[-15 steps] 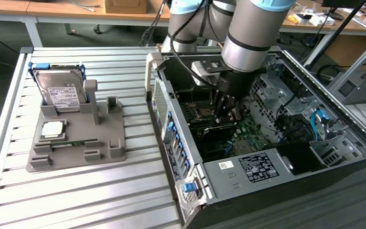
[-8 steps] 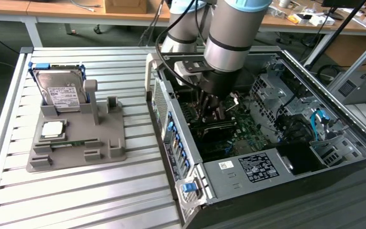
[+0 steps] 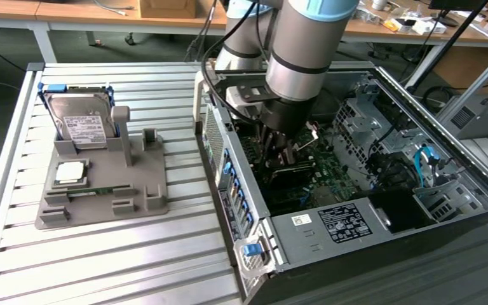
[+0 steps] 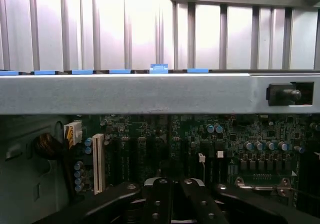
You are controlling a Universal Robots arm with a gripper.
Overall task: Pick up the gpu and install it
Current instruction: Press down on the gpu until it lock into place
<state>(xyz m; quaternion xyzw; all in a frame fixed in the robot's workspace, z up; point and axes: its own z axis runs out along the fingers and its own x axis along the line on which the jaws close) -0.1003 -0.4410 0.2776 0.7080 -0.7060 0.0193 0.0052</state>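
My gripper (image 3: 283,150) is lowered into the open computer case (image 3: 227,159), its fingers pressed shut. Beneath them a thin dark card, the gpu (image 3: 291,170), hangs just above the green motherboard (image 3: 333,173). In the wrist view the shut gripper (image 4: 172,204) is over the motherboard (image 4: 200,144) and its expansion slots. The card itself is hidden under the fingers there. The case's grey side wall (image 4: 150,93) runs across just beyond.
A grey holder tray (image 3: 100,190) on the slatted table carries a hard drive (image 3: 79,117), a processor (image 3: 68,170) and a green memory stick (image 3: 91,190). Drive cages (image 3: 371,121), cables and the power supply (image 3: 354,219) crowd the case around the gripper.
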